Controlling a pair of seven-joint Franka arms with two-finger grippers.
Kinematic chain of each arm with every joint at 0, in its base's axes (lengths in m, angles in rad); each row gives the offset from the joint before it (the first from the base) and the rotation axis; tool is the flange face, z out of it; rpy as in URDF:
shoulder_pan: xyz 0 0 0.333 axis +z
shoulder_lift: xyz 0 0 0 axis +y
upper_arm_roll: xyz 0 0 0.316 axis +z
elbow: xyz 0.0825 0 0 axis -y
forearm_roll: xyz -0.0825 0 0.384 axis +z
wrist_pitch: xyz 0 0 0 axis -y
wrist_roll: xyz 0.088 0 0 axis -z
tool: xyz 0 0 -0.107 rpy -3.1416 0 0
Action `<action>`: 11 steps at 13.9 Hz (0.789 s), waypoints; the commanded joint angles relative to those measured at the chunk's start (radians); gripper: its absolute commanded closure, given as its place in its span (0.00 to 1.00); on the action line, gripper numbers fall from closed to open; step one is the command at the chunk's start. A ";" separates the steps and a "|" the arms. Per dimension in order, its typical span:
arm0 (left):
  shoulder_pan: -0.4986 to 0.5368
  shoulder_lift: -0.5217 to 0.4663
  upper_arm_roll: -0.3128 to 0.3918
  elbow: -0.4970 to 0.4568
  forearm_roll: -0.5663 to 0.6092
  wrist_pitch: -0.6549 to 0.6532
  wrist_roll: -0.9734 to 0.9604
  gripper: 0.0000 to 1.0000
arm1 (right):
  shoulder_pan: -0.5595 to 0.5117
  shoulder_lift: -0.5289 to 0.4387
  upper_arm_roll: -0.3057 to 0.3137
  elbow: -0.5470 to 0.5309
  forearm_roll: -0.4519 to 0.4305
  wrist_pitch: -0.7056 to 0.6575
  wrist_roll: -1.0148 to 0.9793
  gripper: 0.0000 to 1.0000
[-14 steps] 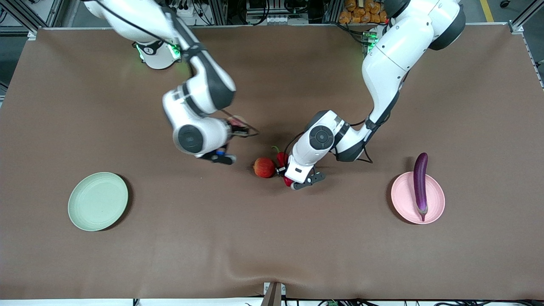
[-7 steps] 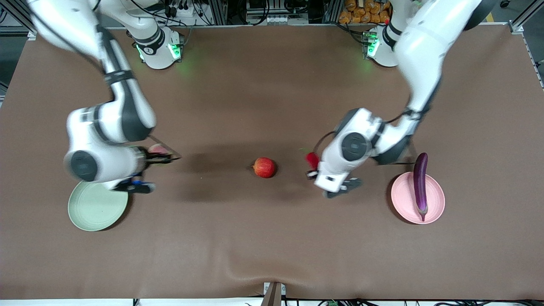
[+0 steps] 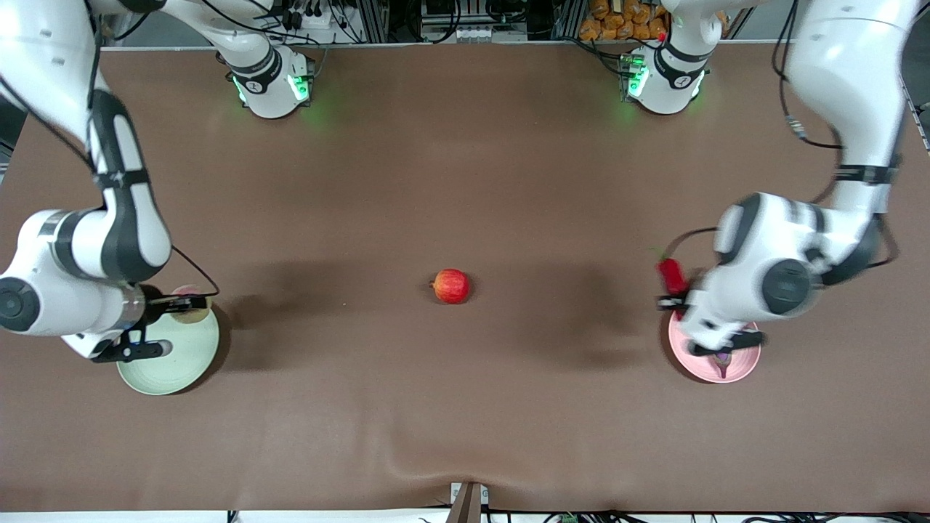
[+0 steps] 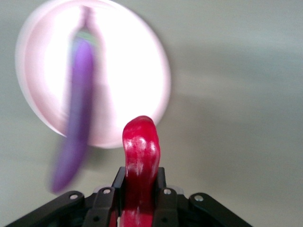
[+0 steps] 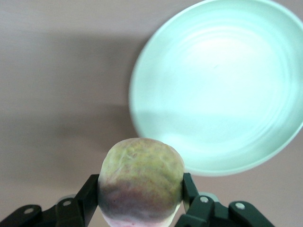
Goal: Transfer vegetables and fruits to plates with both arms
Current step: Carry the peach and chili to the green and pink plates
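My left gripper (image 3: 672, 285) is shut on the red chili pepper (image 3: 671, 272) and holds it in the air over the edge of the pink plate (image 3: 686, 362). The purple eggplant (image 4: 75, 123) lies on that plate (image 4: 137, 71); the arm hides most of it in the front view. In the left wrist view the chili (image 4: 140, 151) sits between the fingers of the left gripper (image 4: 140, 191). My right gripper (image 3: 186, 301) is shut on the pale green, pink-blushed fruit (image 3: 195, 312) over the rim of the green plate (image 3: 174, 363). The right wrist view shows that fruit (image 5: 141, 182), the right gripper (image 5: 141, 189) and the bare plate (image 5: 222, 85). The red apple (image 3: 451, 285) lies mid-table.
The brown table cover (image 3: 465, 407) is wrinkled near its edge closest to the front camera. The two arm bases (image 3: 269, 80) with green lights stand along the farthest edge of the table.
Both arms have swung outward from the table's middle. The left gripper carried the chili to the pink plate, and the right gripper carried the pale fruit to the green plate. The apple has not moved.
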 commanded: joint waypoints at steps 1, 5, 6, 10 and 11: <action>0.083 0.062 -0.017 -0.003 0.037 0.084 0.073 1.00 | -0.057 0.071 0.025 0.022 -0.013 0.100 -0.109 1.00; 0.084 0.125 -0.015 0.028 0.025 0.150 0.075 1.00 | -0.098 0.111 0.025 0.024 -0.011 0.138 -0.169 0.01; 0.086 0.140 -0.015 0.046 0.022 0.151 0.075 1.00 | -0.104 0.109 0.027 0.028 -0.010 0.132 -0.183 0.00; 0.087 0.148 -0.015 0.065 0.022 0.158 0.073 0.00 | -0.088 0.094 0.039 0.146 0.028 -0.098 -0.174 0.00; 0.087 0.136 -0.018 0.065 0.035 0.157 0.073 0.00 | -0.077 0.096 0.038 0.194 0.071 -0.190 -0.146 0.00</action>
